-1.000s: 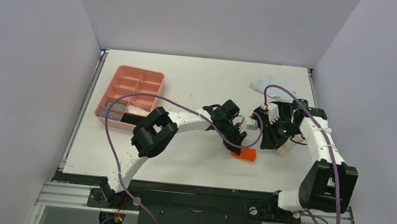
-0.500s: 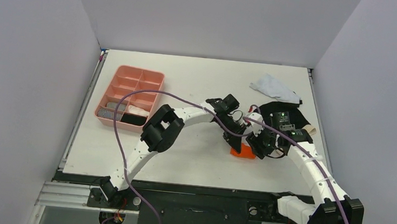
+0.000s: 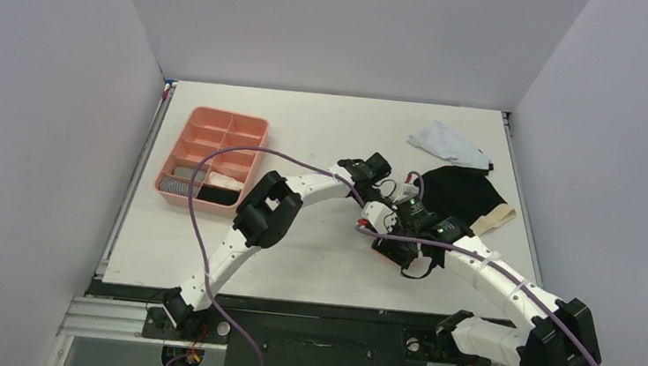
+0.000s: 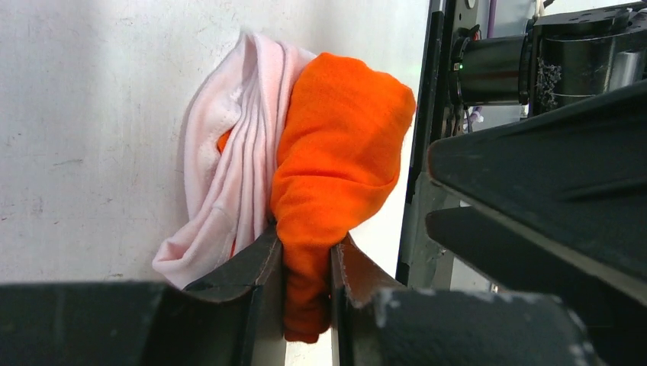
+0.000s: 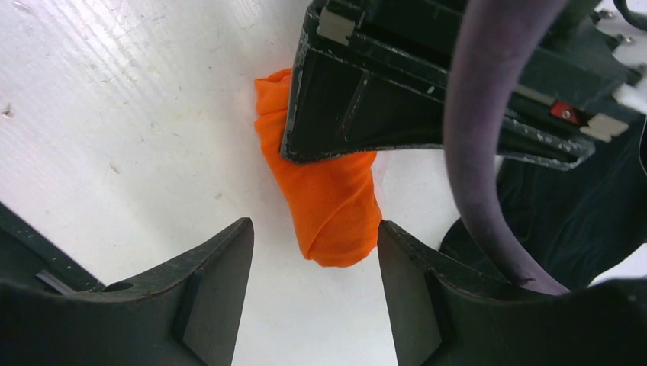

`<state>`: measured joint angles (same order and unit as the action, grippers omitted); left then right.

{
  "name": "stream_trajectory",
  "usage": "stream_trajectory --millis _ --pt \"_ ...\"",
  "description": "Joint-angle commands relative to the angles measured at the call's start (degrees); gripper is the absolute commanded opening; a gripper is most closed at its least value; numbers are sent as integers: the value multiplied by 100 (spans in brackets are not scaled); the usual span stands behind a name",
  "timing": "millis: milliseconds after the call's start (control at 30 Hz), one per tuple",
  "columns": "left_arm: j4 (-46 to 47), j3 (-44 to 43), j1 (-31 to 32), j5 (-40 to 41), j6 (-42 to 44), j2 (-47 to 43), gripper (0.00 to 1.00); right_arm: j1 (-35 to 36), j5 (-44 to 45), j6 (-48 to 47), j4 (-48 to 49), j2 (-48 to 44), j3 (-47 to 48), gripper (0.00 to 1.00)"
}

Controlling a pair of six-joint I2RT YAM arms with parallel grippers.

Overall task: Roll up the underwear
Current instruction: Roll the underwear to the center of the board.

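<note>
The orange underwear (image 4: 336,152) lies rolled on the white table, its white striped part (image 4: 229,175) bunched at the left. My left gripper (image 4: 307,263) is shut on one end of the roll. In the right wrist view the roll (image 5: 332,206) lies just ahead of my open right gripper (image 5: 314,252), and the left gripper's fingers (image 5: 381,99) cover its far end. In the top view both grippers, left (image 3: 379,219) and right (image 3: 396,247), meet over the roll and hide it. The black underwear (image 3: 461,195) with its beige waistband (image 3: 499,218) lies flat behind them.
A pink compartment tray (image 3: 258,133) stands at the left with small items in its near cells. A pale blue-white cloth (image 3: 448,143) lies at the back right. Purple cables loop over both arms.
My right arm has swung left and nearer, from over the black underwear to the orange roll, uncovering the black garment. My left gripper has stayed on the roll.
</note>
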<state>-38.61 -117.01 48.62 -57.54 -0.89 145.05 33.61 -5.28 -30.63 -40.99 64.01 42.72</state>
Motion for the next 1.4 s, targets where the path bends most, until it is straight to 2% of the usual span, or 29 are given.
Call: stream_trajectory --millis 0,333,700,900,1167,1233,1333,1367 --pt "-894 217 80 1138 185 663 0 230 666 -57 368 300 54 57" --pt "-972 136 71 1152 223 708 0 414 1073 -339 587 793 -164 57" --pt "-981 121 40 1122 221 715 0 435 1210 -526 615 860 -471 56" --pt "-982 104 35 1093 212 717 0 332 1074 -670 667 1298 -427 44" --pt "-961 131 -6 966 222 687 0 -119 708 -902 773 1715 -379 42" --pt "-937 146 -21 916 214 663 0 -209 601 -920 768 1804 -333 37" --pt "-800 292 -63 856 167 562 0 -382 314 -945 633 1923 -225 21" --pt "-710 332 -87 840 154 538 4 -421 169 -967 591 1982 -164 18"
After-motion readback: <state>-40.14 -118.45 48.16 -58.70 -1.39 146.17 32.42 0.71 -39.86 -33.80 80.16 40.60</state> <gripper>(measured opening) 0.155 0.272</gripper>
